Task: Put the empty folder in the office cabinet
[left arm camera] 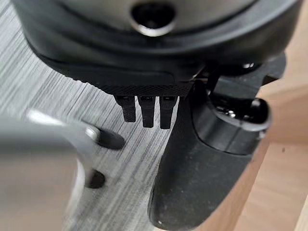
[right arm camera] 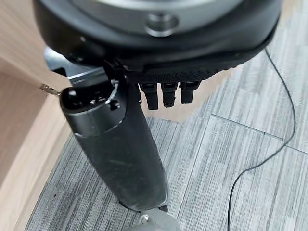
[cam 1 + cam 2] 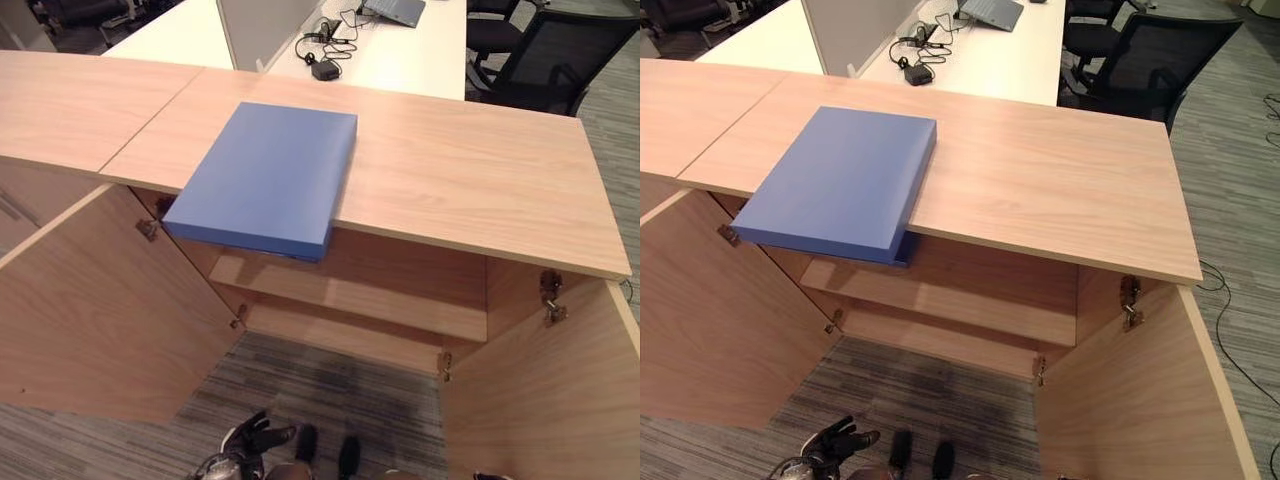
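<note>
Blue folder (image 3: 265, 178) lies flat on the cabinet's worktop (image 3: 470, 175), near edge overhanging the open cabinet (image 3: 350, 300), well above and ahead of both hands. Both doors swung open, shelf (image 3: 350, 290) visible inside. Left hand (image 3: 250, 440) hangs low over the carpet (image 3: 300, 385), fingers relaxed, holding nothing. Right hand (image 2: 120, 144) beside the right door (image 3: 545, 400), fingers loose, empty.

Two head eyes high above the open cabinet (image 3: 420, 300), sharing its top; wrist cameras close, floorward.
</note>
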